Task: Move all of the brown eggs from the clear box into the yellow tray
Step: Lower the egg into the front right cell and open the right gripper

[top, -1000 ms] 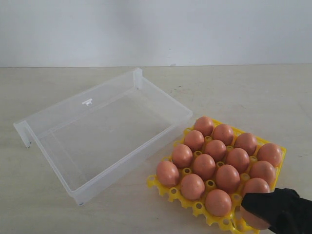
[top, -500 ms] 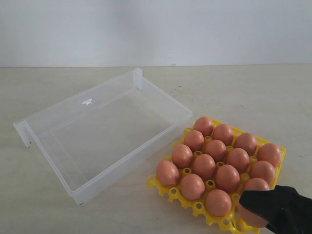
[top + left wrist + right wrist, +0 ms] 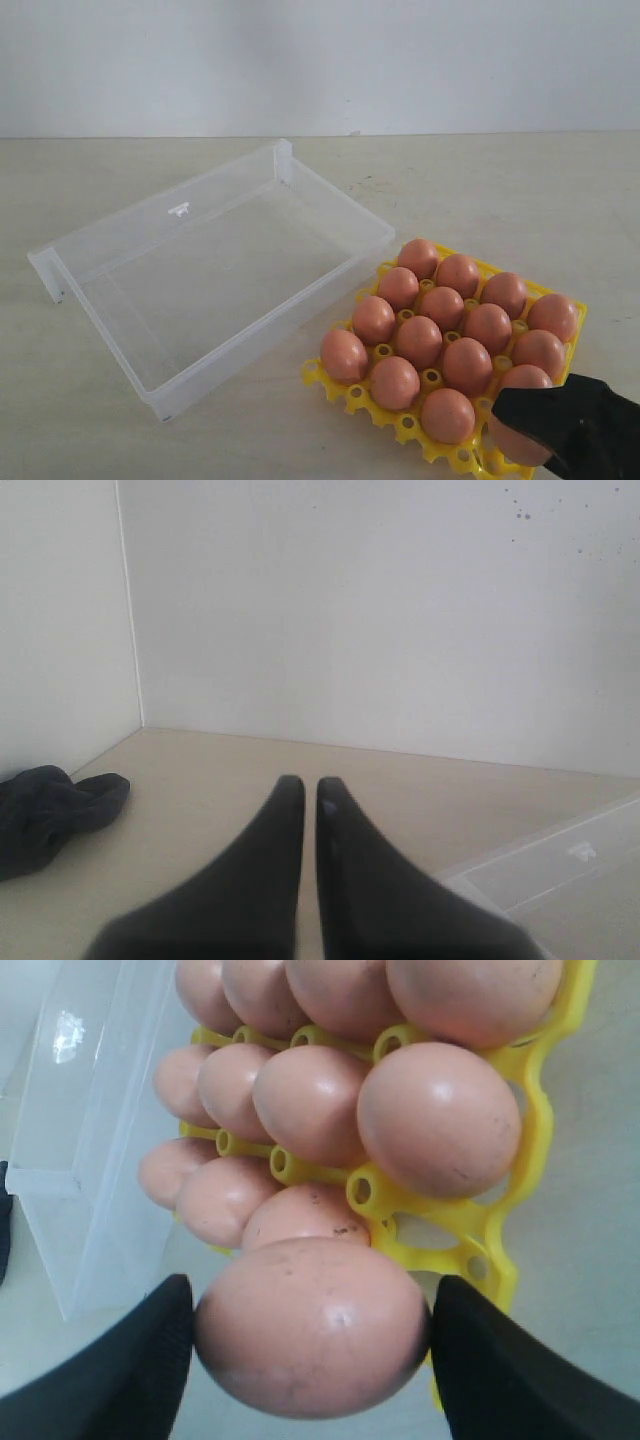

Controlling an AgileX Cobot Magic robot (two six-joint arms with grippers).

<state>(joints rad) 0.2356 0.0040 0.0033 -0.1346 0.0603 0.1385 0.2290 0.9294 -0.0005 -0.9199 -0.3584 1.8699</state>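
1. A pale beige surface [image 3: 500,190] runs back to a plain white wall [image 3: 320,60]. The clear box [image 3: 260,345], left of centre in the exterior view, has no eggs in it.
2. The yellow tray [image 3: 355,393] sits at lower right of that view. Fifteen brown eggs [image 3: 418,341] are seated in its cups.
3. The right jaws, at the frame's lower right corner over the tray's nearest corner, grip the held egg [image 3: 312,1325]. One of the fingers [image 3: 130,1360] presses on each end.
4. The egg's long axis runs straight across from one jaw to the other, so it lies sideways.
5. Whether it hangs just above the corner cup or already rests in it, I cannot tell. This looks like the last placement.
6. The left jaws are closed on nothing and face the wall, with a dark cloth [image 3: 50,815] nearby. They are out of the exterior view and clearly the farther pair.
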